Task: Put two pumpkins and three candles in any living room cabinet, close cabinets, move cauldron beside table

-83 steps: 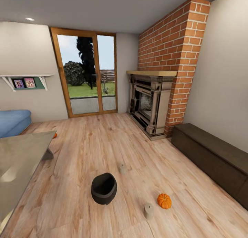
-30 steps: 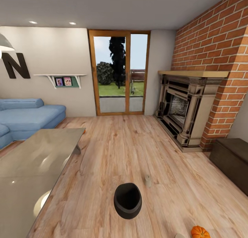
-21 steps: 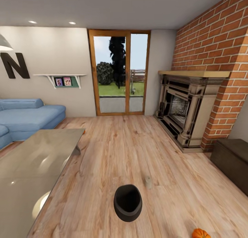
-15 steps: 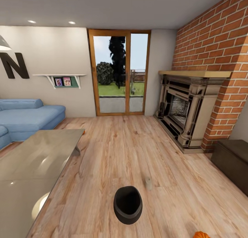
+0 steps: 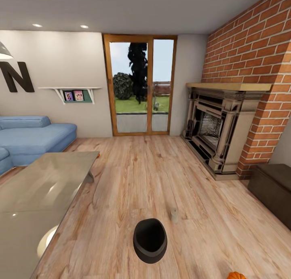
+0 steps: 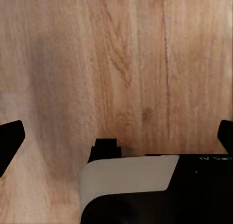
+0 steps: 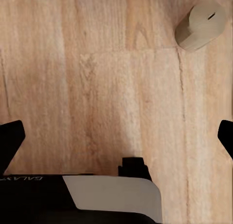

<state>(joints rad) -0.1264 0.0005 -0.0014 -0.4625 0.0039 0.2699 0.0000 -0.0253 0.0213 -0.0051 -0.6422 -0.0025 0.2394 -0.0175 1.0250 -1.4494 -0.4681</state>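
The cauldron (image 5: pixel 150 240) sits upright on the wood floor (image 5: pixel 133 182), near and central, with one candle (image 5: pixel 174 215) just beyond it to the right. A pumpkin (image 5: pixel 236 275) is cut off at the near right edge; the table (image 5: pixel 36 190) stands left, the cabinet (image 5: pixel 275 190) right. The right wrist view adds another candle (image 7: pixel 200 26) ahead of the spread, empty right gripper (image 7: pixel 116 136). The left gripper (image 6: pixel 116 139), likewise spread, faces bare boards.

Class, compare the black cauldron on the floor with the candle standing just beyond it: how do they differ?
The cauldron is matte black; the candle is pale beige-grey. The cauldron is squat, round and open-mouthed, the candle a stubby solid cylinder. The cauldron is several times bigger than the candle. Both stand upright on the wood floor, apart.
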